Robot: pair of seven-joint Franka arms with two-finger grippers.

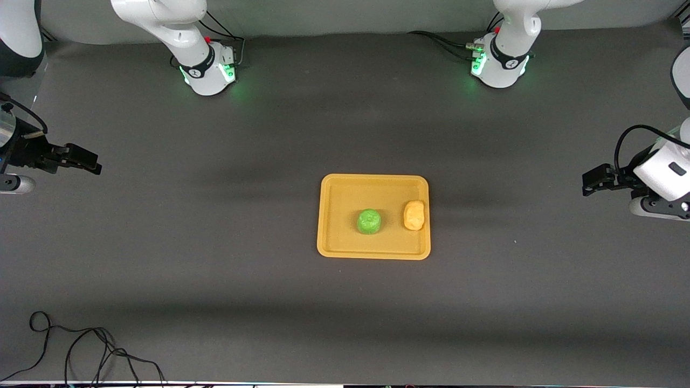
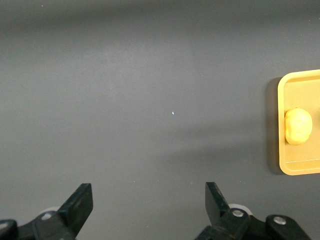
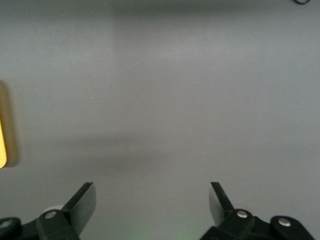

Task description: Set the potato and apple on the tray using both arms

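The orange-yellow tray (image 1: 337, 186) lies mid-table. On it sit the green apple (image 1: 369, 221) near its middle and the yellow-tan potato (image 1: 414, 215) by the rim toward the left arm's end. My left gripper (image 1: 586, 184) is open and empty, up over bare table at the left arm's end; its wrist view shows the gripper (image 2: 148, 192), the tray's edge (image 2: 300, 167) and the potato (image 2: 298, 126). My right gripper (image 1: 92, 163) is open and empty over bare table at the right arm's end; its wrist view shows the gripper (image 3: 152, 192) and a sliver of the tray (image 3: 2, 145).
A black cable (image 1: 81, 350) lies coiled on the dark grey table near the front camera at the right arm's end. The two arm bases (image 1: 207, 70) (image 1: 498, 64) stand along the table edge farthest from the front camera.
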